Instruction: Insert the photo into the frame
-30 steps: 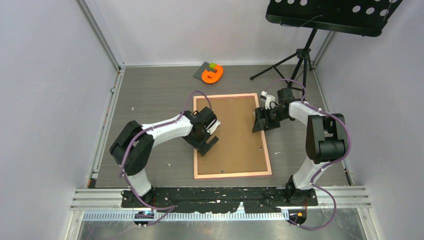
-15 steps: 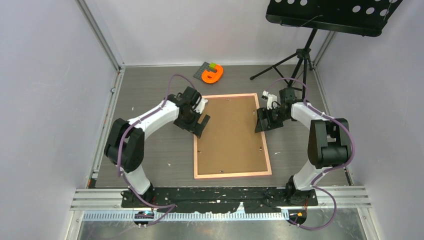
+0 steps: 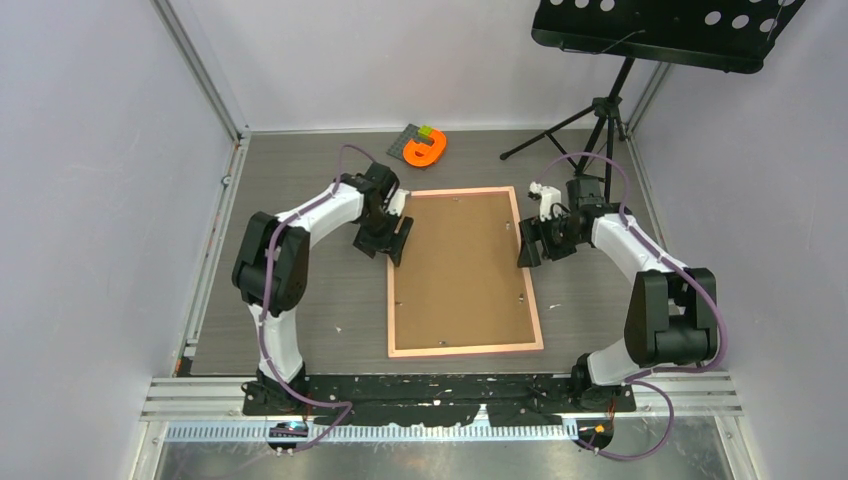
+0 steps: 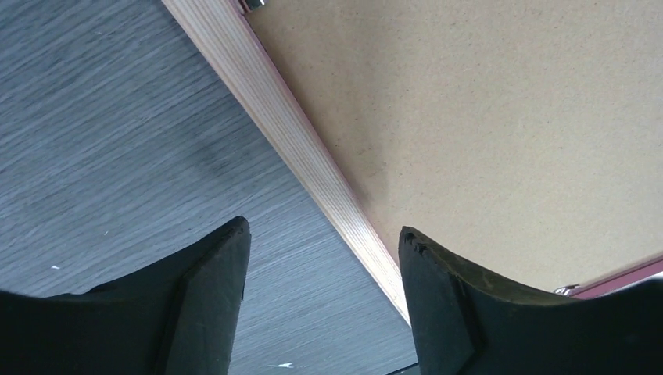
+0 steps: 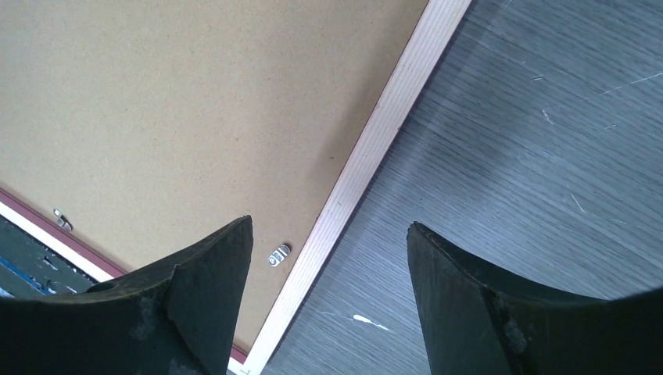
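The frame (image 3: 465,350) lies flat mid-table, pink rails around a plain brown backing board (image 3: 462,270). The photo is hidden. My left gripper (image 3: 398,243) hangs at the frame's left rail, near its far end. In the left wrist view the left gripper (image 4: 323,234) is open and straddles the pale rail (image 4: 289,133), one finger over the table, the other over the board (image 4: 485,117). My right gripper (image 3: 527,248) is at the right rail. It stands open (image 5: 329,226) astride that rail (image 5: 375,148), with a small metal tab (image 5: 279,255) showing on the board (image 5: 195,101).
An orange object (image 3: 425,149) on a small grey-green plate sits at the far edge of the table. A black music stand's tripod (image 3: 600,120) stands at the back right. Grey walls close in on both sides.
My left gripper has moved along the frame's left rail toward the far end and its jaws have narrowed a little. My right gripper has shifted slightly right along the right rail.
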`<state>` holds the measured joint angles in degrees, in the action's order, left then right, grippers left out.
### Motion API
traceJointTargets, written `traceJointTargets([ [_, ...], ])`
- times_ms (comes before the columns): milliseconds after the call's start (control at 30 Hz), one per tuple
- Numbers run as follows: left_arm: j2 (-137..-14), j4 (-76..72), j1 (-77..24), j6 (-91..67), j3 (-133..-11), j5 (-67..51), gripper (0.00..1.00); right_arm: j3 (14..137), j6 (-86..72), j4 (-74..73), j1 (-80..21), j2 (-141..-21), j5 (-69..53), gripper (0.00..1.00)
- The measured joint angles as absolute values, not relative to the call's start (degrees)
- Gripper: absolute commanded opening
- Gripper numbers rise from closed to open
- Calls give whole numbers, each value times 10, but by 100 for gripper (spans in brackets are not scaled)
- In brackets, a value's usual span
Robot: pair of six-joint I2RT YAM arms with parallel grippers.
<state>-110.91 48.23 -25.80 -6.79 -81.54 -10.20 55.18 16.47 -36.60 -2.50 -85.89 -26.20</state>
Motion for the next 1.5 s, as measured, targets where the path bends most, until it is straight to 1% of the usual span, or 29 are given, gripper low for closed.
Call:
traceJointTargets([
  [267, -1128, 486, -258, -86, -819, -119, 50, 551, 188, -376, -25, -852, -258, 78],
  [500, -1137, 486, -258, -95, -819, -126, 42, 542, 236, -397, -25, -851, -258, 78],
  [767, -1139, 484, -259, -105, -819, -140, 24, 536, 312, -428, -28, -851, -258, 78],
  [967, -1139, 484, -259, -119, -819, -146, 14, 523, 335, -440, -42, -851, -256, 78],
  [1233, -1140, 484, -260, -123, -819, -146, 11, 517, 328, -432, -84, -867, -239, 78],
  [1500, -1140, 484, -260, -129, -819, -145, 5, 514, 293, -407, -109, -886, -199, 76],
])
